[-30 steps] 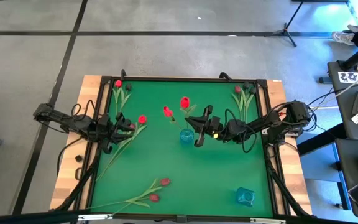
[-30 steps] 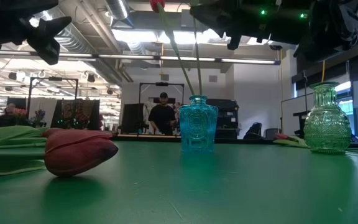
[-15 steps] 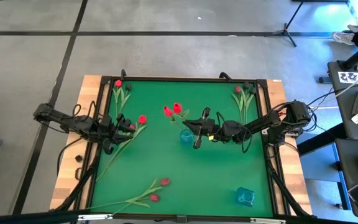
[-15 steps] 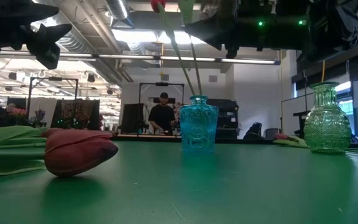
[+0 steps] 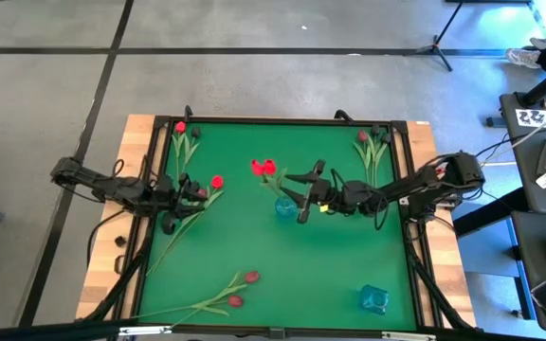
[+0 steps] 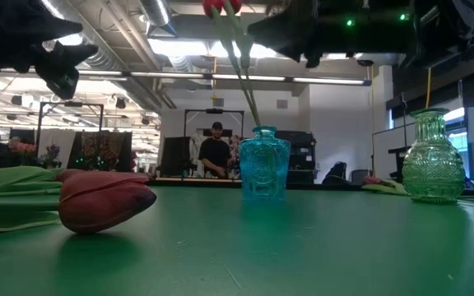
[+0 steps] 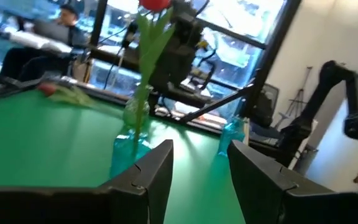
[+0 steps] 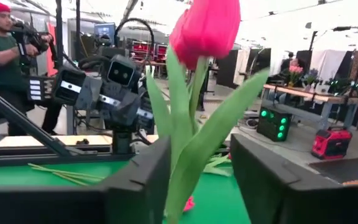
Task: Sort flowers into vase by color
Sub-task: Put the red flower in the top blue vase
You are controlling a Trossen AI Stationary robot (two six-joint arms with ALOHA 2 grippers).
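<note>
On the green counter [image 5: 254,265] we log a blue vase [image 5: 283,206] near the middle, holding two red tulips [image 5: 263,168] whose heads lean toward the far-left side. A second blue vase [image 5: 374,299] stands near the front right corner; in the low view a clear green-tinted glass vase [image 6: 434,158] shows at the right.

We count loose flowers round the edges: a red tulip [image 5: 180,128] at the far left corner, a pink-red tulip and two dark ones at the far right corner, two dusky heads [image 5: 245,287] with long stems along the front, and one red tulip [image 5: 217,181] lying just beside the left tool [image 5: 186,189].

The right tool [image 5: 303,192] hangs just right of the middle vase, above the counter, its fingers spread apart around a tulip's stem and leaves without closing on them. The left tool is held up at the left side, fingers parted, holding nothing.

The middle vase and its stems stand directly between the two tools. The widest open ground we find is front centre and the far middle strip. A raised black rim [image 5: 282,120] borders the counter.

Since half a second ago the second red head has swung closer to the first, and the right tool has opened its fingers; the left arm has not moved.

A person [image 6: 215,153] stands in the room beyond.
</note>
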